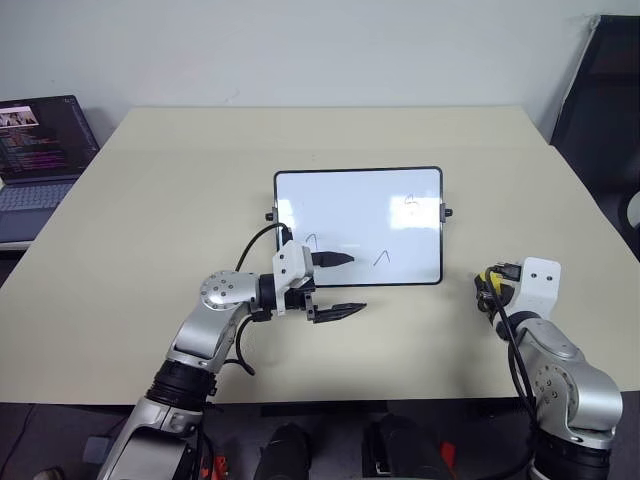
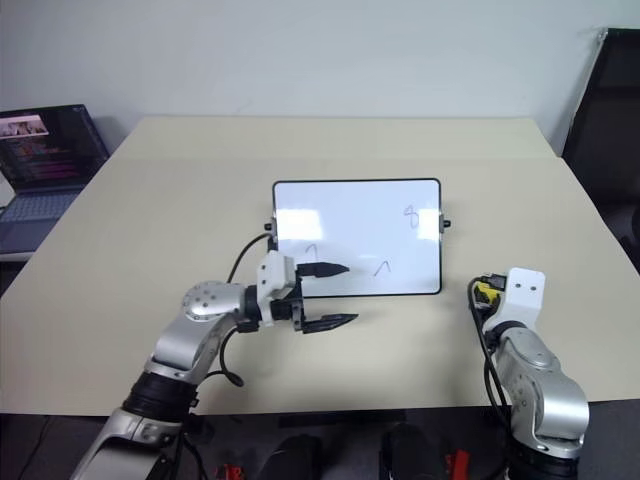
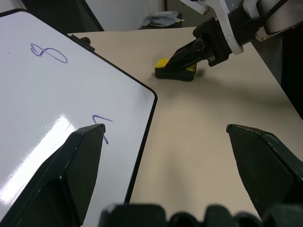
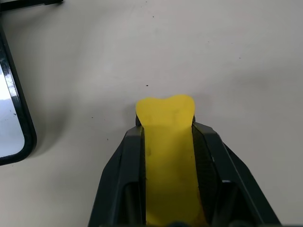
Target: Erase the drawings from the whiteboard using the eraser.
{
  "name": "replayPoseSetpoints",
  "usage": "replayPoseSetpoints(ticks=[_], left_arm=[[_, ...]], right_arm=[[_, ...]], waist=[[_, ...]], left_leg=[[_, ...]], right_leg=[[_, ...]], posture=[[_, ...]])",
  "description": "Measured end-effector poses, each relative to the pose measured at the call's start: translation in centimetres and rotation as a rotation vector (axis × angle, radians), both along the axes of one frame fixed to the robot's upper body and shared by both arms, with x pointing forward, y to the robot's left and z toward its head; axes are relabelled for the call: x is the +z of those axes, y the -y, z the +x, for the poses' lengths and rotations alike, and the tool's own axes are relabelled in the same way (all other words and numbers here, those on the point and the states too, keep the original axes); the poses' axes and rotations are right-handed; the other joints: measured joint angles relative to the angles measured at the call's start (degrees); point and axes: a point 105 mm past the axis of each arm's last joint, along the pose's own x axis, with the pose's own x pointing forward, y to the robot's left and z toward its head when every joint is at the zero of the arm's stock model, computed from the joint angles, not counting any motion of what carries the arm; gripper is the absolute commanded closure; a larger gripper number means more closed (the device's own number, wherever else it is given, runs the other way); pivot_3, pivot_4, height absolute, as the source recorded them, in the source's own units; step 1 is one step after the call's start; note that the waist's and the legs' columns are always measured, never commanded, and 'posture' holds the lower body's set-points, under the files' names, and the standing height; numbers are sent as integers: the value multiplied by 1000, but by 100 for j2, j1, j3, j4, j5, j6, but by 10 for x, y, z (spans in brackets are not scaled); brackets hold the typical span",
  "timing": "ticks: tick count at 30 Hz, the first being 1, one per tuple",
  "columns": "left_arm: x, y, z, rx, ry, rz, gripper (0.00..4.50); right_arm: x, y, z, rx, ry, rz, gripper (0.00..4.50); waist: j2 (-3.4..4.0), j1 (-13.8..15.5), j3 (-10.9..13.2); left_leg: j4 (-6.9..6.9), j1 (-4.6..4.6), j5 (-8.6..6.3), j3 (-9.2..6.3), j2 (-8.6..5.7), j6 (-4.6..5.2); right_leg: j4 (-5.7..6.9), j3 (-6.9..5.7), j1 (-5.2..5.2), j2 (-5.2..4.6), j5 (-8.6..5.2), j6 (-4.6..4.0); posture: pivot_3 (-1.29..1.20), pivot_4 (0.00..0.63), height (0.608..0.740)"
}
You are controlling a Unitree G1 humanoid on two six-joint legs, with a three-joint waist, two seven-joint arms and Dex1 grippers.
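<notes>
Three drawings (image 1: 382,257) remain on the whiteboard (image 1: 358,224), which lies flat mid-table (image 1: 150,200), so none of the erasing is done. Its glossy frame could skate under a wiping stroke, since the left gripper (image 1: 338,285) only hovers at the board's near edge, fingers spread, one over the surface and one over the table. The right gripper (image 4: 165,132), on the table right of the board, is clamped on the eraser (image 4: 166,156); the squeezed yellow block could twist or slip out under wiping pressure.
</notes>
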Motion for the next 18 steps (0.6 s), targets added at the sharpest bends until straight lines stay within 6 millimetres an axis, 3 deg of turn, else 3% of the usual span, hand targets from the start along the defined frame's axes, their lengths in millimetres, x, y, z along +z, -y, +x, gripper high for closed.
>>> replayPoseSetpoints(ticks=[9,18], left_arm=[[1,2,7,92,22,-25,0],[-4,2,18,326,121,-64,0]], right_arm=[[18,-3,6,83,95,-89,3482],[32,-21,8,160,230,-134,3482]], waist=[[0,-1,0],[-1,4,1]], left_leg=[[-2,0,0,1,-1,0],[1,0,0,-1,0,0]], right_leg=[[-4,0,0,0,0,0],[-1,0,0,-2,1,2]], posture=[[0,150,740],[0,150,740]])
